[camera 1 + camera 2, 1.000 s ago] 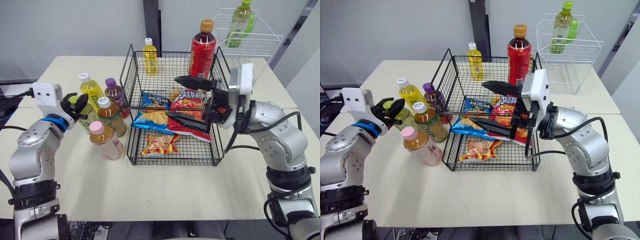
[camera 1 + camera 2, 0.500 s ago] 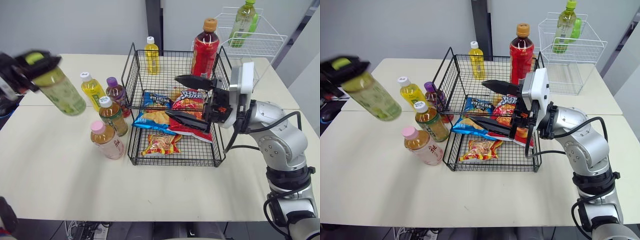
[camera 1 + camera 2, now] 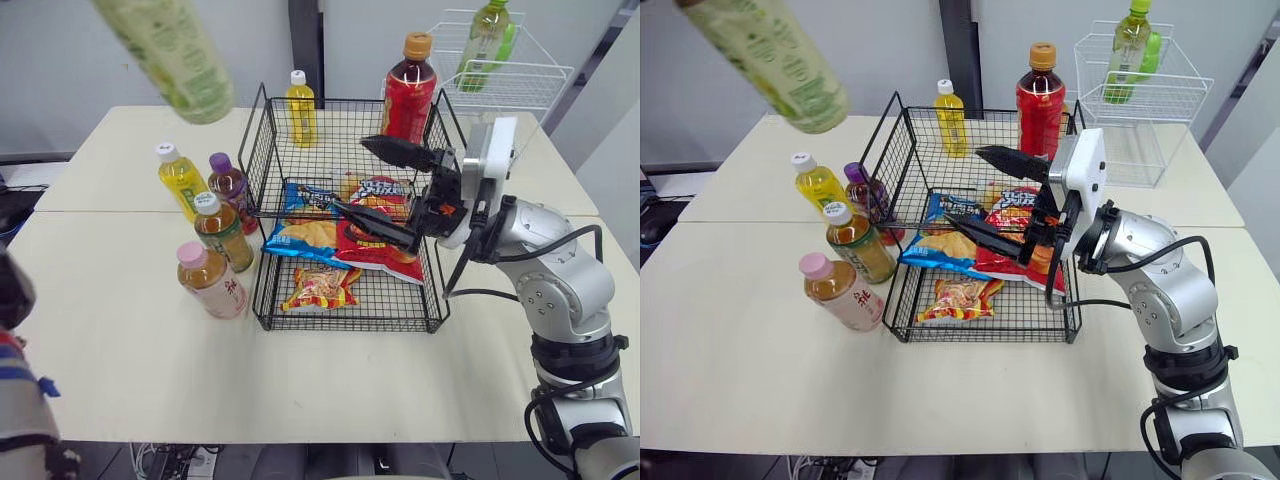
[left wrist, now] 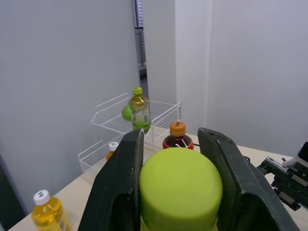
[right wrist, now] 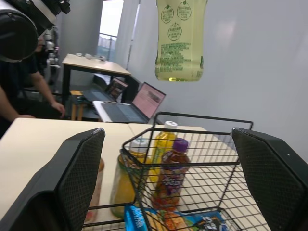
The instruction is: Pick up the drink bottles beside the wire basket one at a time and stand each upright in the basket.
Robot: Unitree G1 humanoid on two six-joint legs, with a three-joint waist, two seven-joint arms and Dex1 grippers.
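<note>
The left gripper (image 4: 171,144) is clamping the lime-green cap (image 4: 180,190) of a pale green tea bottle (image 3: 165,52), one black finger (image 4: 118,187) on each side. The bottle is hanging tilted high in the air, above the table's far left and well clear of the black wire basket (image 3: 345,325). The right gripper (image 3: 352,176) is hovering over the basket's right half with its fingers spread wide and nothing between them – high above the snack bags (image 3: 370,225) lying on the basket floor. Four bottles (image 3: 215,235) are standing in a tight cluster just beside the basket's left wall. A red drink bottle (image 3: 406,90) is standing at the basket's far right corner and a small yellow bottle (image 3: 300,108) at its back edge; whether either is inside, I cannot tell. The cream table (image 3: 330,385) is lying bare in front of the basket. A white wire rack (image 3: 520,85) holding a green bottle (image 3: 485,38) is sitting at the far right – against a grey wall.
</note>
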